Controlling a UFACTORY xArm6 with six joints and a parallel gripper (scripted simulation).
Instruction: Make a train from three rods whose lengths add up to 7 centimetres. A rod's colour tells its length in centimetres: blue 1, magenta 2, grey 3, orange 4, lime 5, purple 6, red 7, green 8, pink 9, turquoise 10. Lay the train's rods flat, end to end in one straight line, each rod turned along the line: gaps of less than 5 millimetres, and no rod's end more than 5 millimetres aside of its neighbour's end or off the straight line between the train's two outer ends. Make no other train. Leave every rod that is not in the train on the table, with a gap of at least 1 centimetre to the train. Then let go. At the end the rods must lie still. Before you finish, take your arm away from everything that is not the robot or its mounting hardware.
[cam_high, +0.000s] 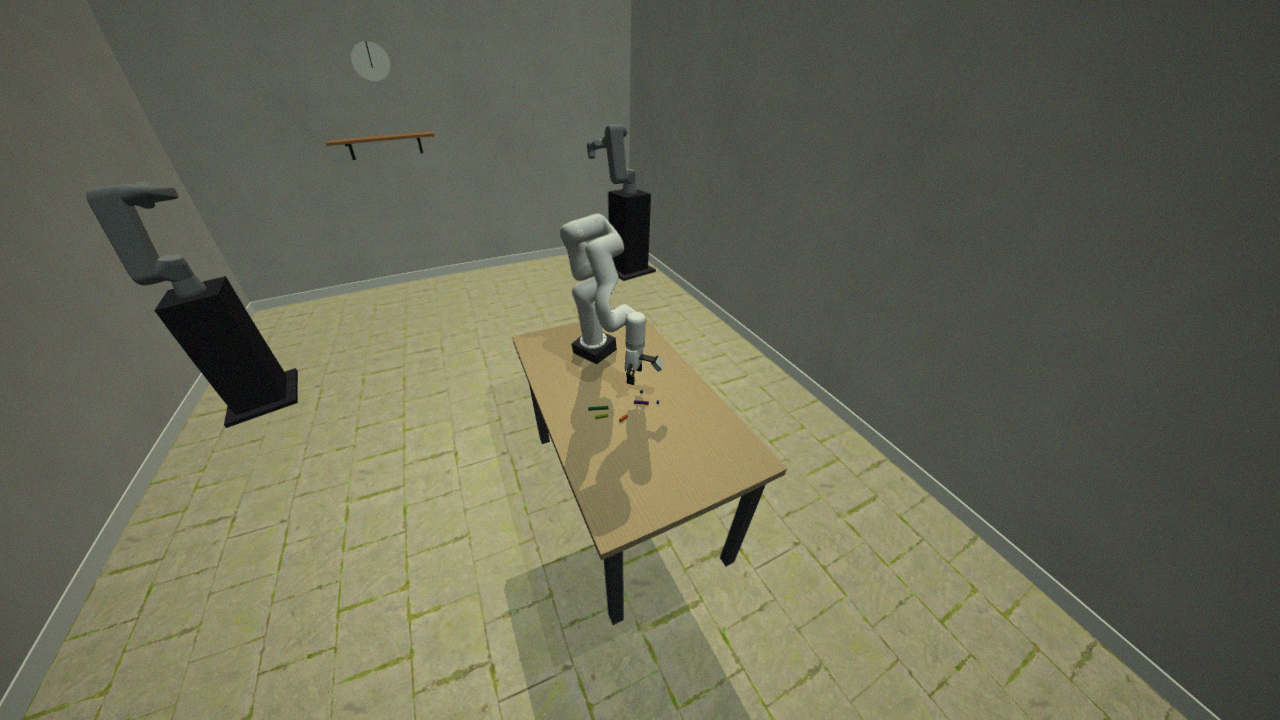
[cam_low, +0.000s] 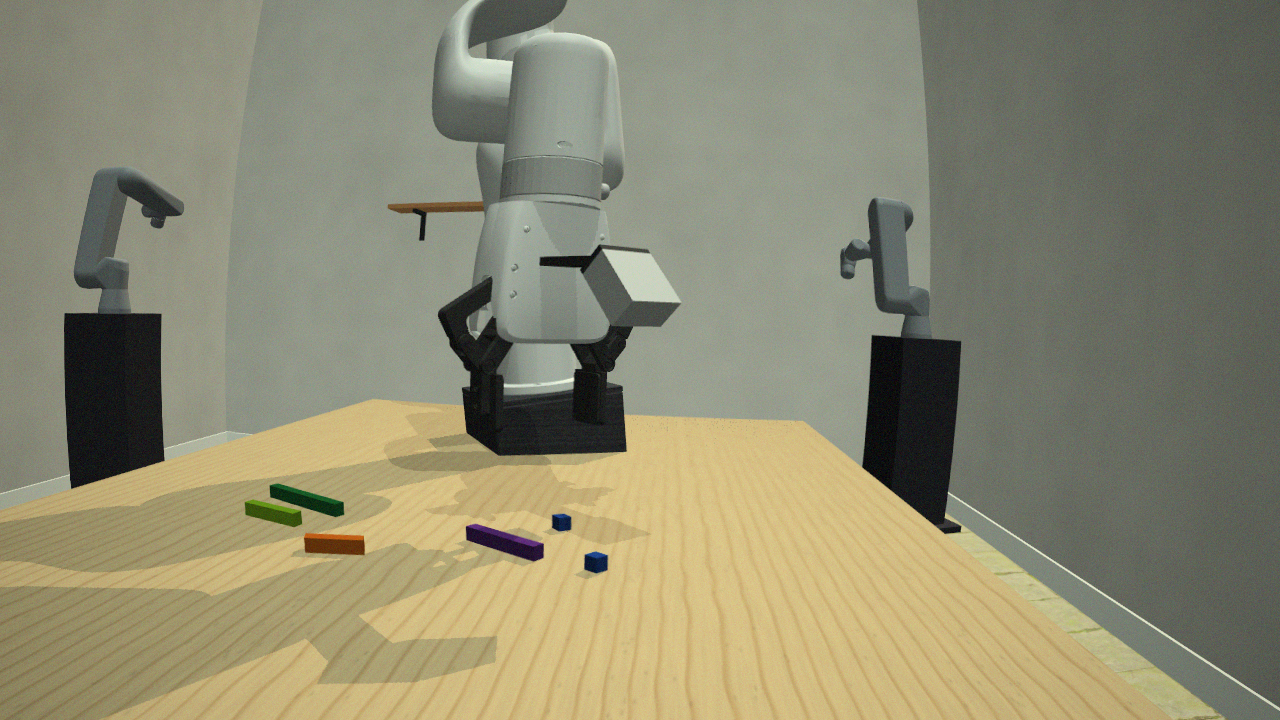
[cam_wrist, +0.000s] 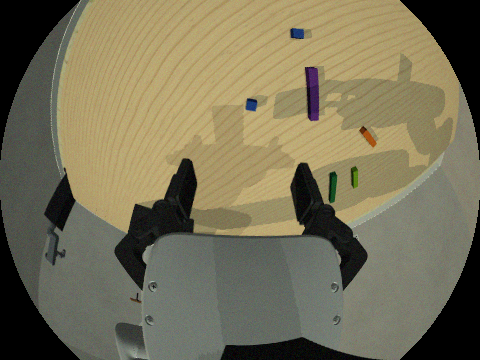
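On our table (cam_low: 805, 573), from left to right, lie a lime rod (cam_low: 273, 512), a green rod (cam_low: 307, 499), an orange rod (cam_low: 333, 543), a purple rod (cam_low: 504, 541) and two blue cubes (cam_low: 561, 521) (cam_low: 596, 561). They look small, hard and light, so we think we should pinch each at its middle. Our gripper (cam_low: 537, 394) hangs wide apart, holding nothing.

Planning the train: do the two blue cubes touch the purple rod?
No: both blue cubes lie apart from the purple rod, with bare table between.
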